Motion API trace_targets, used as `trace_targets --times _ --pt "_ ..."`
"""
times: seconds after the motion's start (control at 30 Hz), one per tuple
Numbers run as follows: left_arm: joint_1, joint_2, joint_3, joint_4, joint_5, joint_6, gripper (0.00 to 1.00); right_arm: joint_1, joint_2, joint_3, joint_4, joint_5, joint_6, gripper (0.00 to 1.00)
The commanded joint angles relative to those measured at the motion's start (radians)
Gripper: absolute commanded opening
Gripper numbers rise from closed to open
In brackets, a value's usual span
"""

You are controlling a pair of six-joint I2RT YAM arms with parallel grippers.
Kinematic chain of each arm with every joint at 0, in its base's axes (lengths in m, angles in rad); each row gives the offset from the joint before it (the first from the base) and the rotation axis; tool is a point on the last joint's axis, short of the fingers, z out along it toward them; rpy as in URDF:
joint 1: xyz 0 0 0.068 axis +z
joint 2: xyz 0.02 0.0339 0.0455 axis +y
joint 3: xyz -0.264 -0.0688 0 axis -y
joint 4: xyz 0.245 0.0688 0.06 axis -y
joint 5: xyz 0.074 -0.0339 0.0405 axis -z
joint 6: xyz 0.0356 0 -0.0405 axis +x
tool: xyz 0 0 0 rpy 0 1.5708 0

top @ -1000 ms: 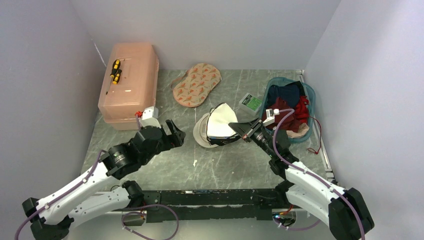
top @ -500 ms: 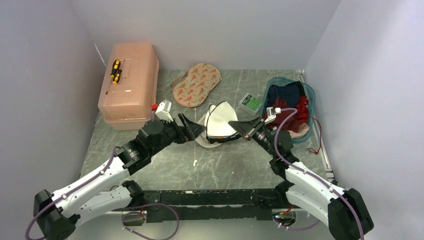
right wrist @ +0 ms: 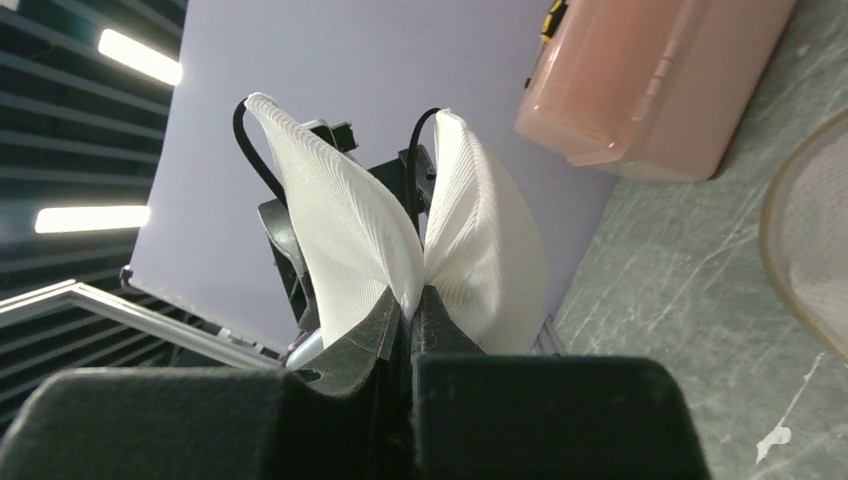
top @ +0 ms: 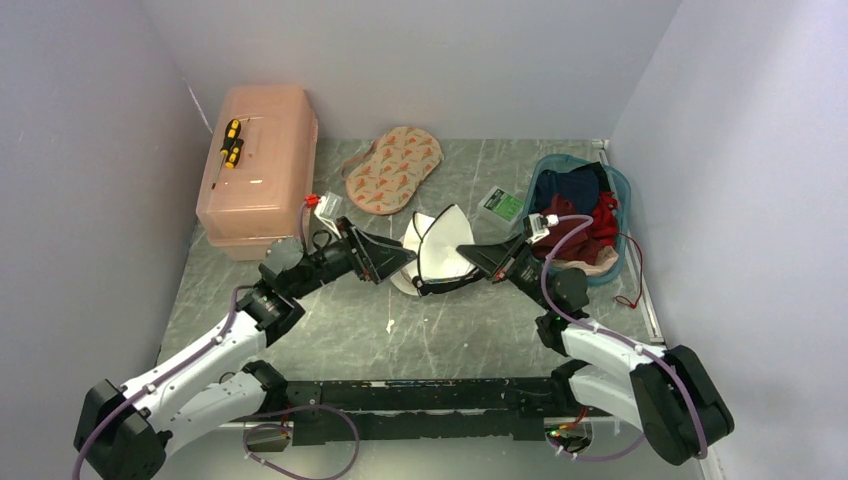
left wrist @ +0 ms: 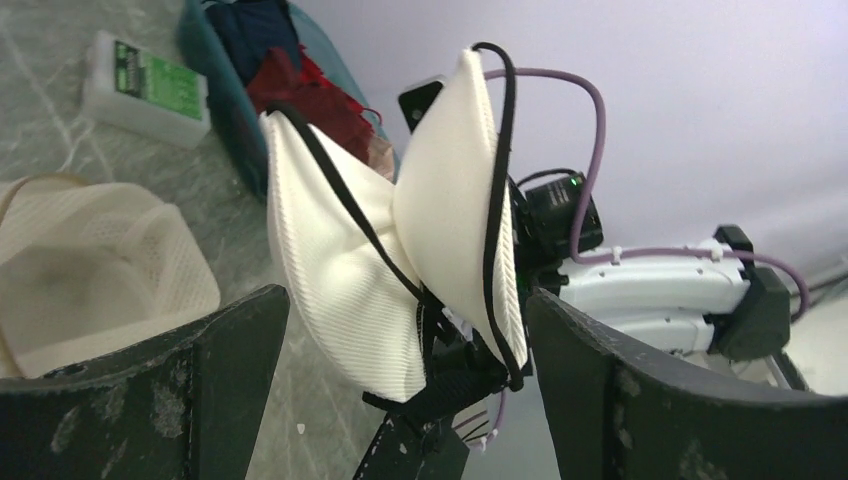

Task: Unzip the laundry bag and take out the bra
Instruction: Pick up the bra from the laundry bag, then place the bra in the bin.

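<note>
The bra (top: pixel 440 245) is a white ribbed two-cup piece with black edging, folded cup to cup and held up off the table. My right gripper (top: pixel 478 257) is shut on its middle seam (right wrist: pixel 408 300), with the bra's cups (right wrist: pixel 480 250) fanning out above the fingers. My left gripper (top: pixel 400 262) is open on the opposite side, and the bra (left wrist: pixel 440 230) hangs between its wide jaws (left wrist: pixel 400 300) without clear contact. The laundry bag (top: pixel 403 278) lies open on the table under the bra; its white mesh inside (left wrist: pixel 100 270) looks empty. Its cream rim (right wrist: pixel 775 240) shows at the left.
A pink lidded box (top: pixel 258 165) with a yellow screwdriver (top: pixel 231 142) on top stands at the back left. A beige patterned eye mask (top: pixel 393 168) lies at the back middle. A green and white packet (top: pixel 502 206) sits beside a teal basket (top: pixel 620 190) of clothes.
My left arm has swung right and forward, bringing its open jaws up around the bra. The right gripper has raised the bra slightly and stayed shut.
</note>
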Motion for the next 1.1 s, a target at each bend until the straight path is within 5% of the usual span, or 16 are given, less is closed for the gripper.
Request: trace_targets --times 0.0,0.47,0.8,1.07 --pt "0.004 0.029 0.05 0.103 0.141 0.095 0.94 -0.004 -0.037 0.035 0.087 -0.047 0.006 0.0" --pt "0.004 0.164 0.059 0.305 0.293 -0.03 0.94 -0.004 -0.085 0.089 -0.091 -0.056 -0.08 0.0" --pt "0.008 0.011 0.049 -0.031 0.098 0.063 0.94 -0.004 -0.128 0.135 -0.124 -0.081 -0.103 0.0" --pt "0.014 0.0 0.029 0.04 0.153 0.022 0.94 -0.004 -0.112 0.162 -0.07 -0.106 -0.066 0.0"
